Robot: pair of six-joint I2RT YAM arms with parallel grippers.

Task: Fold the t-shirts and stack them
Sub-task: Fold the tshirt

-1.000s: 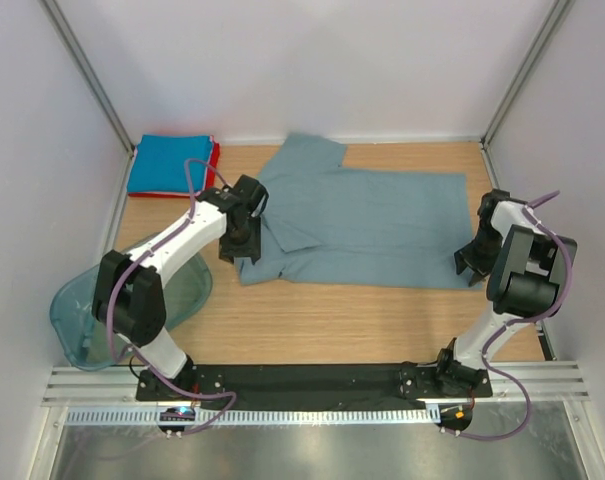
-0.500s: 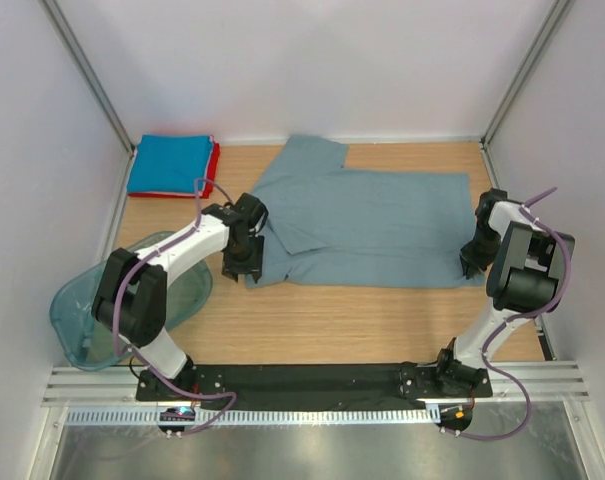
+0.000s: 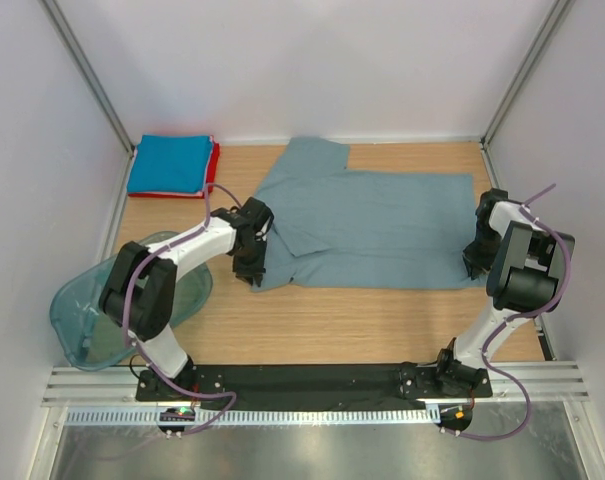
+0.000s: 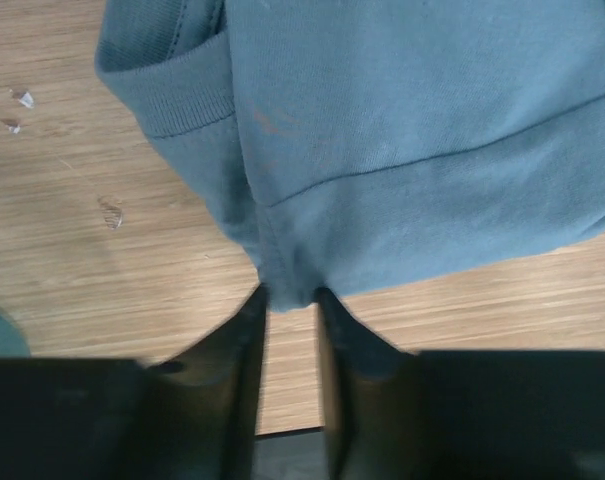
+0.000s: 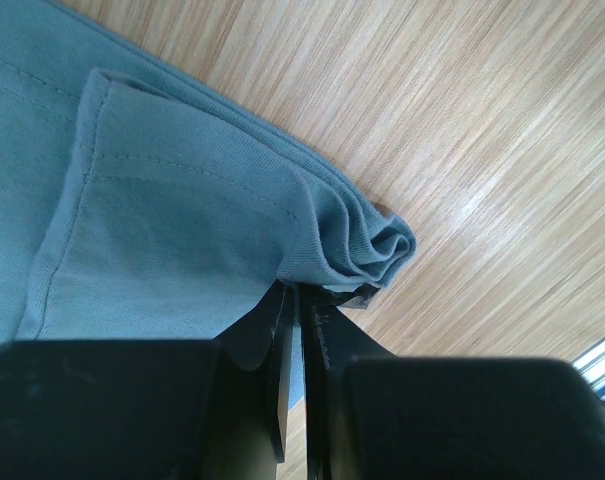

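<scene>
- Where the grey-blue t-shirt (image 3: 372, 225) lies spread across the middle of the table (image 3: 322, 325), its lower-left corner meets the left gripper (image 3: 250, 262) and its lower-right corner meets the right gripper (image 3: 474, 262).
- Left wrist view: the hem corner dips between narrowly parted jaws. Whether it is clamped, cannot tell.
- Right wrist view: jaws nearly together, pinching the bunched hem folds.
- A strip of wood runs between the shirt's lower hem and the arm bases. Upper left: blue t-shirt (image 3: 170, 163) folded on red t-shirt (image 3: 215, 160). Lower left: teal tub (image 3: 82, 320).
- Both arms reach up-frame from the bottom edge, wrists tipped down onto the cloth.
</scene>
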